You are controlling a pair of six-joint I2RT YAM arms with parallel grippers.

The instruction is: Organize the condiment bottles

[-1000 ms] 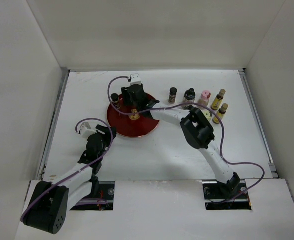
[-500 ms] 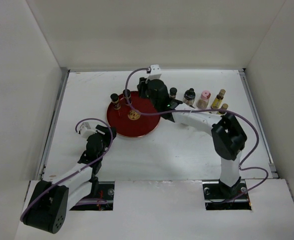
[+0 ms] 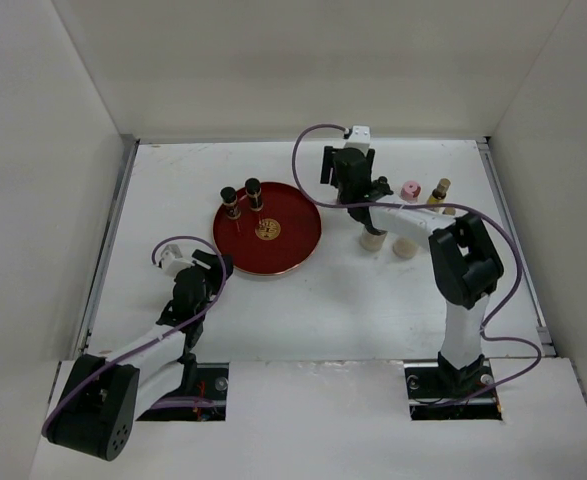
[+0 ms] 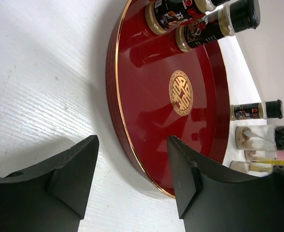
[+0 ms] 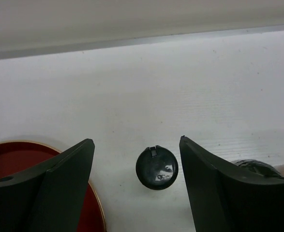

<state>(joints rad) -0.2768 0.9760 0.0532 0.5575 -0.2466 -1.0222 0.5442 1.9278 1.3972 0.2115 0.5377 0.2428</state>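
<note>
Two dark-capped jars sit on our red tray. Our right gripper, spread wide, hangs over a third jar, with more waiting beside it. Our left gripper is wide and empty.

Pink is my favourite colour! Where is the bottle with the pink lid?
In the top view, the pink-capped bottle stands far back on the right, off the red tray, just left of the yellow bottle.

Two bottles on red tray, right tool near pink-capped bottle
</note>
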